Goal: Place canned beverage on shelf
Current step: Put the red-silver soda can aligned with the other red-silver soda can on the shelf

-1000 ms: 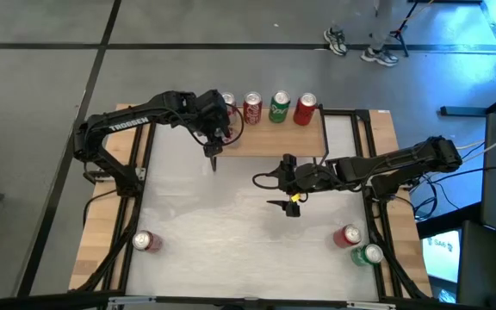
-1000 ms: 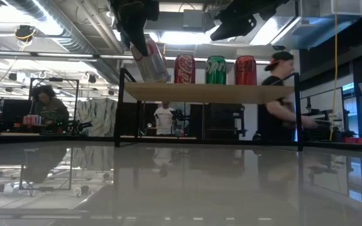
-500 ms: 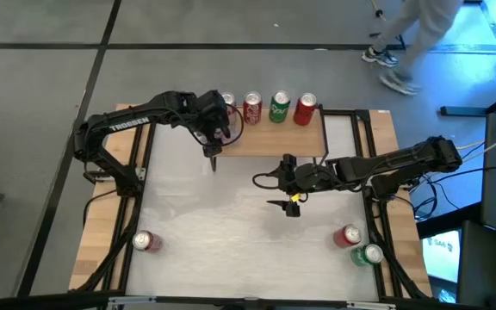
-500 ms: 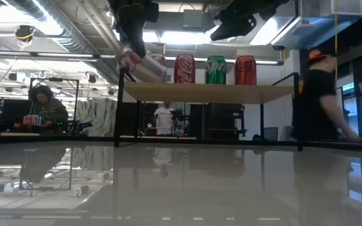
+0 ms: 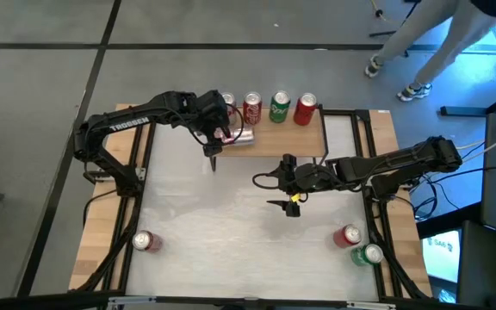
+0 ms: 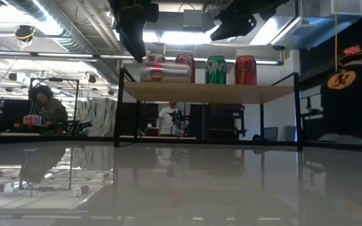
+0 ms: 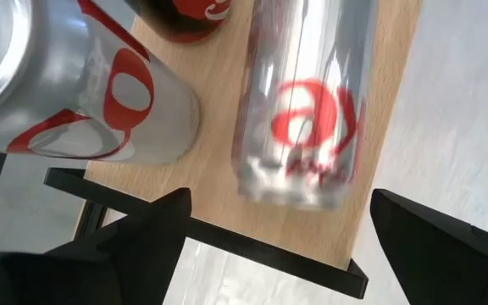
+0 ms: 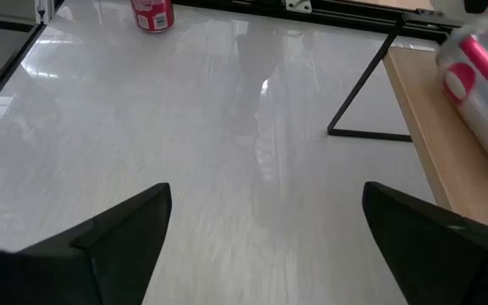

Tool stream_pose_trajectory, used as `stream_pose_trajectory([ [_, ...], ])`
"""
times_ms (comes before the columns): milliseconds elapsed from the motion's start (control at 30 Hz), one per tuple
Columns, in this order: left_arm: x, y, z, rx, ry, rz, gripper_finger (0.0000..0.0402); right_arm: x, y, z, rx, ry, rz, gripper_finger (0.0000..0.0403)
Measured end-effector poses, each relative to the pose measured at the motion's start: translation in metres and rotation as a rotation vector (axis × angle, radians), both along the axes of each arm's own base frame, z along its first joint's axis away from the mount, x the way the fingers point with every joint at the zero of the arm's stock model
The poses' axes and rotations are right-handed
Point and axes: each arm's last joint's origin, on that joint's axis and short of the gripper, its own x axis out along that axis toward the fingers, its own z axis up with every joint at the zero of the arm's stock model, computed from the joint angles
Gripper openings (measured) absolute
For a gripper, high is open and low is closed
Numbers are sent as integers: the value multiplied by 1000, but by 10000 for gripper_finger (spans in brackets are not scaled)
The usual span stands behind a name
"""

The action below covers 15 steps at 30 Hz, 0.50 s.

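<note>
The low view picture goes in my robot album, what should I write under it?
A silver can lies tipped over on the shelf beside four upright cans, under the open left gripper.

cans on shelf: 5, one lying | table cans: seemingly 3

A robotics lab or workshop is shown: exposed ducts and ceiling lights are seen overhead, a person is seated at a cluttered bench, and cables and monitors are placed beside the table.
</note>
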Motion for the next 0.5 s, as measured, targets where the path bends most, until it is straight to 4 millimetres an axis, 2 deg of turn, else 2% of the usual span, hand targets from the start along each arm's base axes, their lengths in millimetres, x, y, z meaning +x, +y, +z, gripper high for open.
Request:
stream_pose_trajectory([
  [367, 1, -1, 0, 3, -5, -2, 353, 5, -8, 7, -57, -95, -130, 383],
  [500, 3, -3, 1, -22, -35, 53, 353, 9, -21, 10, -48, -130, -169, 383],
])
